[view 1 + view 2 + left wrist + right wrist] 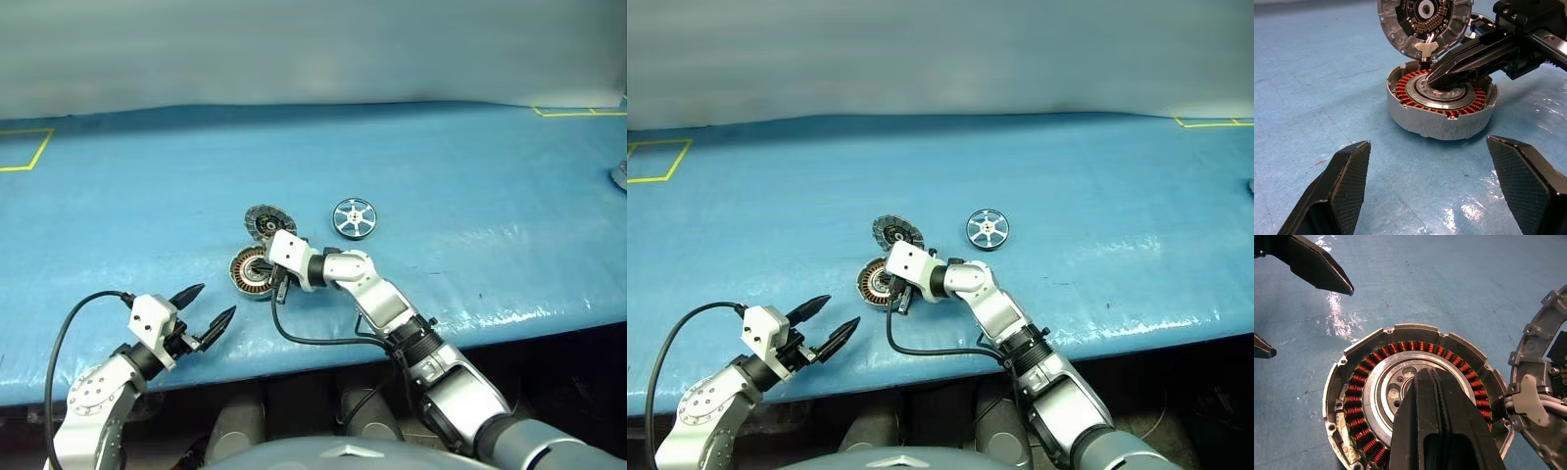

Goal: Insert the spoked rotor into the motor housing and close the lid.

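Note:
The motor housing (242, 275) lies on the blue table with its copper windings (1359, 396) exposed. Its hinged lid (265, 220) stands open on the far side, inner face (1422, 19) showing. My right gripper (1424, 376) is shut, with its tips resting over the silver centre of the housing (1444, 95) and nothing between the fingers. The spoked rotor (354, 217) lies flat on the table to the right of the lid, apart from both grippers. My left gripper (208, 307) hovers open near the table's front edge, pointing at the housing from a short way off.
A blue cover spans the table (470, 176). Yellow tape marks sit at the far left (24, 149) and far right (573, 111). A black cable (313, 340) loops from my right wrist near the front edge. A grey object (619, 174) shows at the right border.

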Controlling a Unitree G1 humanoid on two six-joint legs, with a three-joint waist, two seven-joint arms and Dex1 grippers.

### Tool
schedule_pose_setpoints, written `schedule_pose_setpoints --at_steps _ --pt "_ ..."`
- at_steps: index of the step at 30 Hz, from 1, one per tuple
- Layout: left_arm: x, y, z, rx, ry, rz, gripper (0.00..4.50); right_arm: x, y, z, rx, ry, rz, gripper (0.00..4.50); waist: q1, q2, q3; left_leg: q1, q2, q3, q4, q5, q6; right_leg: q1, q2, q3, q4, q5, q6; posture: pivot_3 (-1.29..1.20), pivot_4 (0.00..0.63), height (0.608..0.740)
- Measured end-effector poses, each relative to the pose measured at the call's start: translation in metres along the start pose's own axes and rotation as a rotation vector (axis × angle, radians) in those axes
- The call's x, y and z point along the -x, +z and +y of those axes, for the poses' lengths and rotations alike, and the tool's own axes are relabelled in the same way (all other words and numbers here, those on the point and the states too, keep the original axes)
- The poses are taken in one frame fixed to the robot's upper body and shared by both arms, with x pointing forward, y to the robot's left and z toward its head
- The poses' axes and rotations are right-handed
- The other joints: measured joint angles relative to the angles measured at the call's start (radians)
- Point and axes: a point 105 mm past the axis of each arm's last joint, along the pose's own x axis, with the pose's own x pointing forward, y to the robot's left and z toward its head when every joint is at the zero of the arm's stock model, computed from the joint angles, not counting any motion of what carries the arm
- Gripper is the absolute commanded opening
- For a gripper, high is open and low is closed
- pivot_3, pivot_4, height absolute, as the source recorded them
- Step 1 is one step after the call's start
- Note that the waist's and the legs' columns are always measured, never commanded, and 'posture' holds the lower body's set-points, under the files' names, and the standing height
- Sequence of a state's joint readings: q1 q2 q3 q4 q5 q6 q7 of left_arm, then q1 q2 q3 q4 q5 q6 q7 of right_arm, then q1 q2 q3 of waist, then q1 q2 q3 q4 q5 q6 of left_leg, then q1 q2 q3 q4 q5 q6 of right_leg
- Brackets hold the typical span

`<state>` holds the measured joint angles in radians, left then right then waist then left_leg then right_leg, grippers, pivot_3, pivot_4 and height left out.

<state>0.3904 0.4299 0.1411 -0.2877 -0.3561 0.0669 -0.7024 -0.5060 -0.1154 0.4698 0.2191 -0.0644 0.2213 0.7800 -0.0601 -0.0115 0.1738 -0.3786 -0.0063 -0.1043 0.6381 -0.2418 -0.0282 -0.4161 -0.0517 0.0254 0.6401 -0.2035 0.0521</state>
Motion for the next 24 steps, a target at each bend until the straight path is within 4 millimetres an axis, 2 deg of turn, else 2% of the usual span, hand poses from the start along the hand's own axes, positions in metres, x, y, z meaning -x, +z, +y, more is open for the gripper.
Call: schedule_pose_setpoints --at_steps 6,8,13,19,22,24 --pt "-0.004 0.002 0.000 -0.002 -0.006 -0.015 4.14 0.013 0.027 0.001 -0.006 0.003 -0.086 0.02 0.001 0.000 0.000 0.000 0.000 0.000 -0.001 0.000 0.000 0.000 0.000 0.000 -0.001 0.000 0.000 0.00 0.150 0.740" --pt "-0.004 0.002 0.000 -0.003 -0.009 -0.016 4.14 0.020 0.028 -0.002 -0.003 -0.006 -0.086 0.02 0.001 0.000 0.000 0.000 0.000 0.000 -0.001 0.000 0.000 0.000 0.000 0.000 -0.001 0.000 0.000 0.00 0.150 0.740" --pt "-0.006 0.005 -0.001 -0.002 -0.026 -0.030 4.14 0.041 0.012 -0.009 -0.001 -0.042 0.000 0.02 0.005 0.000 0.000 -0.001 0.000 0.000 -0.001 0.000 0.000 0.000 -0.001 0.000 -0.002 0.000 0.000 0.00 0.150 0.740" --pt "-0.008 0.008 -0.003 0.004 -0.047 -0.047 4.14 0.073 -0.009 -0.043 -0.017 -0.206 0.093 0.02 0.007 0.000 0.000 -0.001 0.000 0.000 -0.002 0.000 0.000 0.000 -0.001 -0.001 -0.003 0.000 0.000 0.00 0.150 0.740" --pt "-0.009 0.010 -0.004 0.007 -0.058 -0.055 4.14 0.082 -0.013 -0.054 -0.021 -0.259 0.112 0.59 0.007 0.000 0.000 -0.001 0.000 0.001 -0.003 0.000 0.000 0.000 -0.001 -0.001 -0.004 0.000 0.001 0.00 0.150 0.740" --pt "-0.010 0.012 -0.004 0.012 -0.065 -0.067 4.14 0.085 -0.019 -0.060 -0.018 -0.288 0.142 1.22 0.007 0.000 0.000 -0.001 0.000 0.001 -0.003 0.000 0.000 0.000 -0.001 -0.001 -0.006 0.000 0.001 0.00 0.150 0.740"
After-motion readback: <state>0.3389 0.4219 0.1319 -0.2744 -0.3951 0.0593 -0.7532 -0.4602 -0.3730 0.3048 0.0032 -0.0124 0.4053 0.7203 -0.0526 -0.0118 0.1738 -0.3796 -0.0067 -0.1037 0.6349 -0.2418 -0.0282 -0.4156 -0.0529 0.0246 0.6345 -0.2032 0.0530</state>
